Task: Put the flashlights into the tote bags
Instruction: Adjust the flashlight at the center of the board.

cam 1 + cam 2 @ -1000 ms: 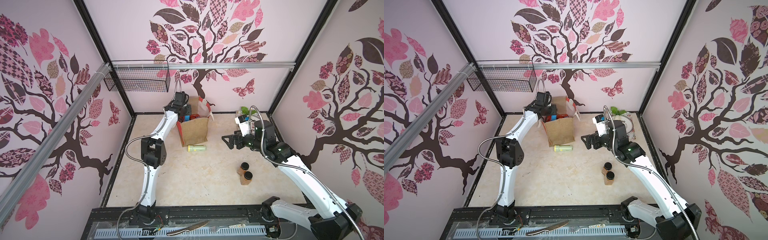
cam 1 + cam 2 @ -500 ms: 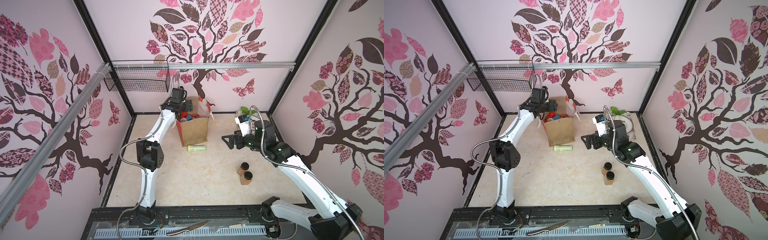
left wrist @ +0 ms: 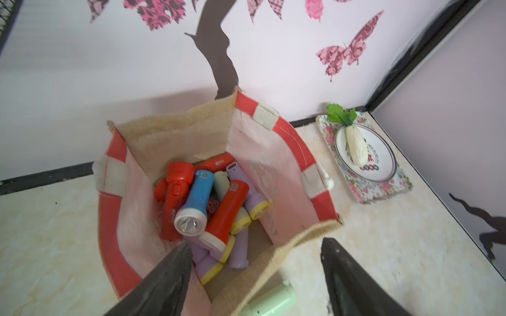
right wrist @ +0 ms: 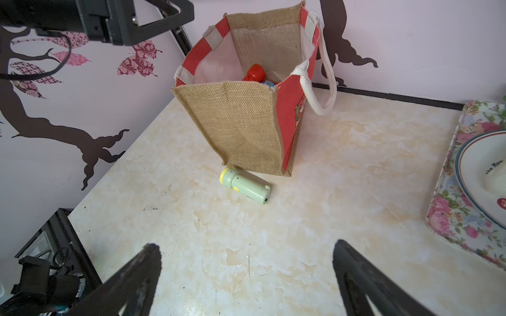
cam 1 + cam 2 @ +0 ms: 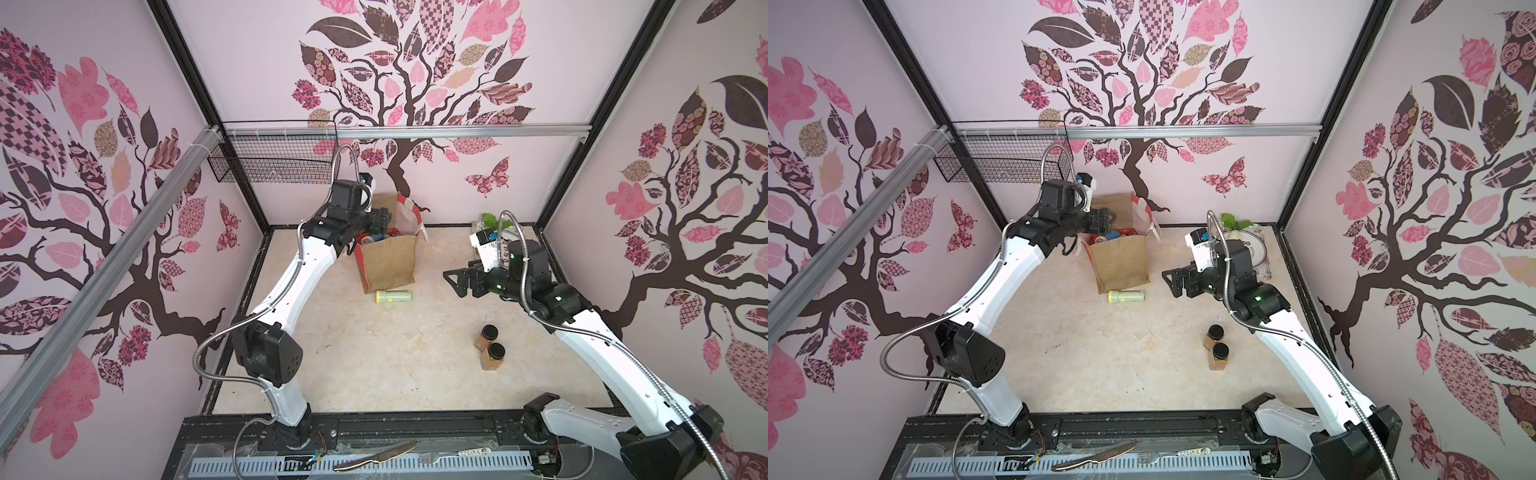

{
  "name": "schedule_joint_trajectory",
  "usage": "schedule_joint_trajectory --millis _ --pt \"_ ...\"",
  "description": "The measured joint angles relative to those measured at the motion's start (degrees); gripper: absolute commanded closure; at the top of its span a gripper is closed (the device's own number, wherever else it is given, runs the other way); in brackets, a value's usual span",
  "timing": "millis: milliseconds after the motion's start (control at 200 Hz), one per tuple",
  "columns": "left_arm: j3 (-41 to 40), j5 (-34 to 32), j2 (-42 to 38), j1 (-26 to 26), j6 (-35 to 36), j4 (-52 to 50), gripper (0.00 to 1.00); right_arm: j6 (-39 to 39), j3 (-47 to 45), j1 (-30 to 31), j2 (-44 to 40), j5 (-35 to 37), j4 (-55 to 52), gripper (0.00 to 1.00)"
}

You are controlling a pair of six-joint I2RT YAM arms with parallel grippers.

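The tan burlap tote bag (image 5: pixel 388 257) (image 5: pixel 1121 262) (image 4: pixel 241 123) stands open at the back of the table. The left wrist view looks down into it, where several red, lilac and pale green flashlights lie piled with a blue flashlight (image 3: pixel 195 202) on top. One pale green flashlight (image 5: pixel 393 296) (image 5: pixel 1126 296) (image 4: pixel 246 186) lies on the table against the bag's front. My left gripper (image 5: pixel 376 222) (image 3: pixel 256 243) hovers over the bag's mouth, open and empty. My right gripper (image 5: pixel 452 281) (image 4: pixel 246 246) hangs open above the table, right of the bag, pointing at it.
Two amber jars with black lids (image 5: pixel 489 343) (image 5: pixel 1217 347) stand front right of the bag. A floral tray (image 3: pixel 364 191) with a plate and a white radish sits in the back right corner. A wire basket (image 5: pixel 274 158) hangs on the back left wall.
My left gripper has opened and lifted out of the bag's mouth. The right arm has not moved.
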Motion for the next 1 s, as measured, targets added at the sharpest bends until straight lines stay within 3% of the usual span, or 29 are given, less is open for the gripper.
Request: schedule_joint_trajectory --millis 260,650,1000 --pt "-17.38 4.28 -13.64 -2.25 -0.5 0.31 0.23 0.5 -0.07 0.0 0.61 -0.02 1.44 0.0" --pt "-35.8 8.46 -29.62 -1.7 -9.77 0.46 0.22 -1.49 -0.24 0.26 4.9 -0.13 2.43 0.0" --pt "-45.81 12.37 -41.75 7.17 -18.18 -0.9 0.21 -7.58 -0.24 4.22 9.55 -1.81 6.88 0.0"
